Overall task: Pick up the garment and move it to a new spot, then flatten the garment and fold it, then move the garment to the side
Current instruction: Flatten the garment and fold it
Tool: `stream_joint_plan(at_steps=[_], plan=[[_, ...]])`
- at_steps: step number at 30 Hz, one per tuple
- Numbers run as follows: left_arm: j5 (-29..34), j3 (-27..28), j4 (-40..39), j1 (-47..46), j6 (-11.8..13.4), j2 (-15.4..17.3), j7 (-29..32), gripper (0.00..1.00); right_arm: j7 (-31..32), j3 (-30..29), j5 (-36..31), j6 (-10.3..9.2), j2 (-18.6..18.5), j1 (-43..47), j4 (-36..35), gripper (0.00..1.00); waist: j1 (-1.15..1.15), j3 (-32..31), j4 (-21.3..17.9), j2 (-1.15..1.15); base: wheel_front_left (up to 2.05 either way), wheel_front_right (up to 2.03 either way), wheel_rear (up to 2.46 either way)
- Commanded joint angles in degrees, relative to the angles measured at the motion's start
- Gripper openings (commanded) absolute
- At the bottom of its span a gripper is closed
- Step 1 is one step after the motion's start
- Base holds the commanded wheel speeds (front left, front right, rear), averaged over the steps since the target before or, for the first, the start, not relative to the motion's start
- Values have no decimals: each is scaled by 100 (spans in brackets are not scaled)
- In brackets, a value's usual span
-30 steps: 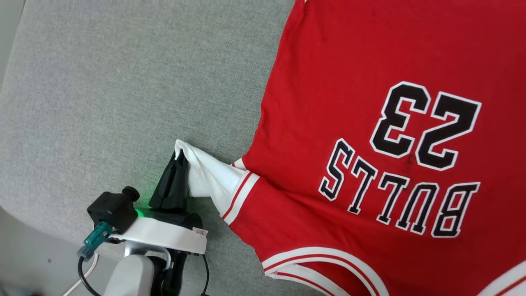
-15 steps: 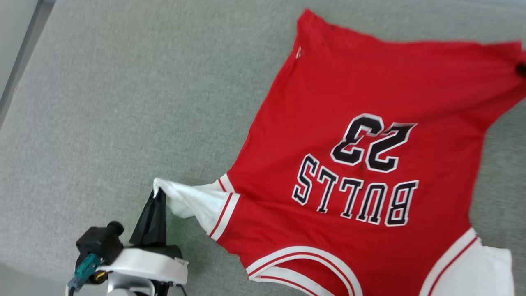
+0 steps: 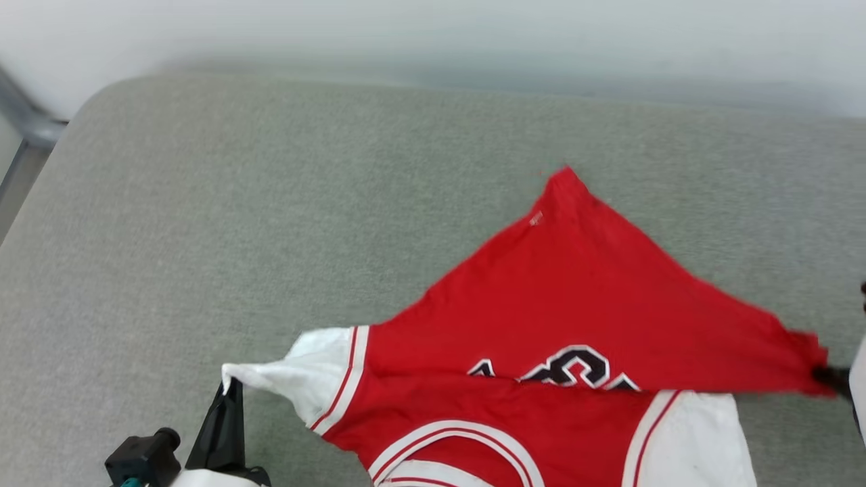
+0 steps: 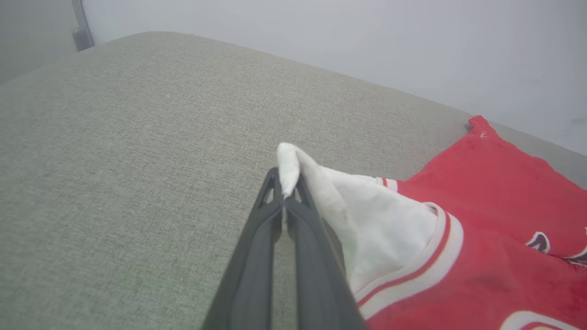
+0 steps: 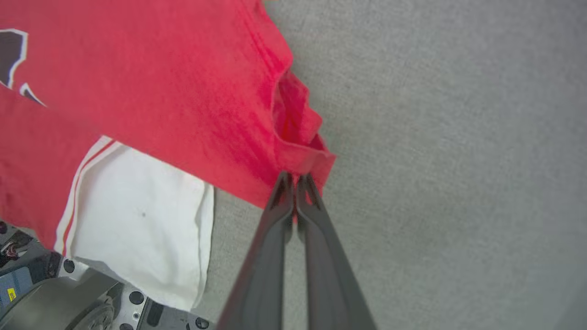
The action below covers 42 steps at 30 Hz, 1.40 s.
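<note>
The garment (image 3: 582, 291), a red jersey T-shirt with white sleeves, lies on a grey cushioned surface (image 3: 270, 203). Its far red part is pulled over toward me and covers most of the dark print. At the lower left, my left gripper (image 3: 230, 391) is shut on the tip of the white sleeve (image 3: 304, 368). The left wrist view shows that gripper (image 4: 286, 183) pinching the sleeve (image 4: 367, 229) beside the red body (image 4: 495, 183). At the right edge, my right gripper (image 3: 831, 374) is shut on a red hem corner. The right wrist view shows it (image 5: 296, 181) clamping that corner of the garment (image 5: 160, 91).
Bare grey cushion stretches to the left and behind the shirt, ending at a pale wall (image 3: 433, 34). A metal frame piece (image 3: 27, 125) stands at the far left corner. My own base (image 5: 69, 298) shows under the other white sleeve (image 5: 146, 220).
The head camera has tilted up toward the wall. My right gripper has drawn the red hem corner toward me, folding the shirt over its print. The left gripper keeps its hold on the sleeve.
</note>
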Motion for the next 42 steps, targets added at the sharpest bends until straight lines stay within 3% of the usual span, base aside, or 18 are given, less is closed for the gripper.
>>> stream_joint_plan(at_steps=[1,6,10,17,18,19,31,36,42], plan=[[-22,30,-31,71,32,39,21,0,22,-110,9,-5,16,335,-86,0,1,-169,-168,0,0,0,0],[-40,36,-92,170,68,80,64,0,-11,-440,31,-5,325,1420,-164,0,1,-264,-232,0,0,0,0],[-41,12,-112,191,88,106,83,0,-12,-342,-40,-5,592,2203,-34,0,1,-284,-239,0,0,0,0],[-53,13,-131,210,111,157,101,0,-413,-348,-47,-6,901,2475,142,0,1,-280,-276,0,0,0,0],[-58,21,-140,229,118,165,100,0,-504,-399,-74,-6,920,2386,129,46,1,-286,-294,0,0,0,0],[-61,24,-152,242,121,171,102,0,-595,-458,-99,-6,928,2289,102,100,1,-287,-304,0,0,0,0],[-20,-110,-304,116,158,191,152,0,-1119,-1125,-181,-5,863,895,-1040,100,1,-194,-204,0,0,0,0],[12,-221,-363,-38,133,180,151,0,-846,-708,-379,-5,812,-44,-1213,100,1,7,-43,0,0,0,0],[38,-358,-387,-264,98,130,111,0,-110,211,-578,-6,829,-1147,-753,100,1,304,150,0,0,0,0]])
